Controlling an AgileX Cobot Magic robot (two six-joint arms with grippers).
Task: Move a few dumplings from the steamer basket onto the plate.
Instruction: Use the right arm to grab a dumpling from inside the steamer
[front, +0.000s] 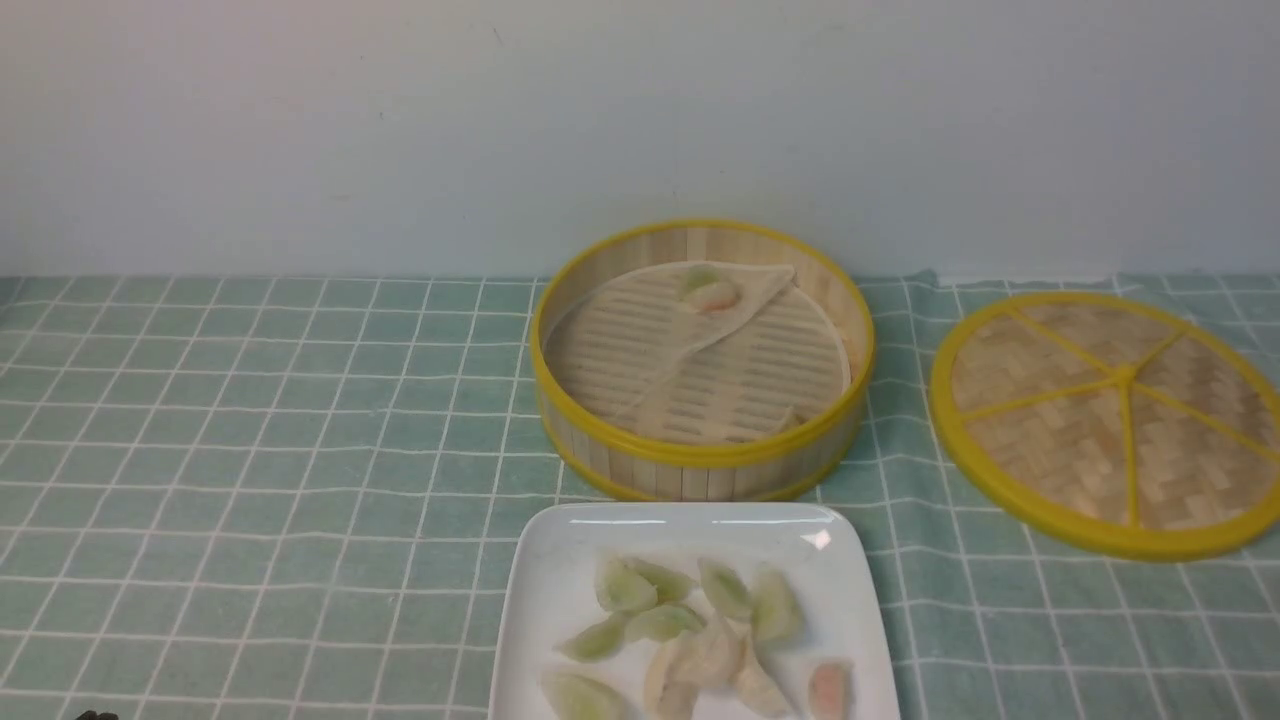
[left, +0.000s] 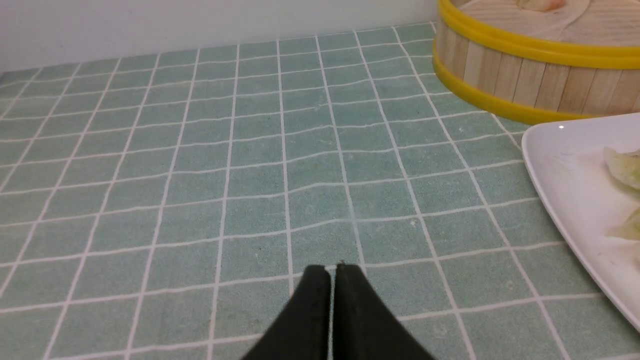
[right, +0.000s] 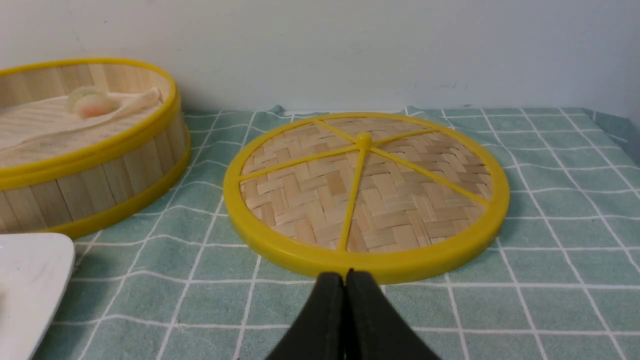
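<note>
The steamer basket (front: 700, 455) stands at the middle of the table with two dumplings (front: 711, 292) left on its folded liner at the far side. The white plate (front: 545, 590) sits just in front of it and holds several pale green dumplings (front: 625, 588), one pink-orange (front: 828, 688). My left gripper (left: 332, 270) is shut and empty, low over the cloth, left of the plate (left: 565, 195) and the basket (left: 505, 70). My right gripper (right: 344, 276) is shut and empty well short of the near rim of the lid, right of the basket (right: 75, 195) and its dumplings (right: 91, 102).
The flat woven lid (front: 1110, 420) with yellow spokes lies on the right, also in the right wrist view (right: 365, 195). A green checked cloth (front: 250, 450) covers the table. A pale wall rises right behind the basket.
</note>
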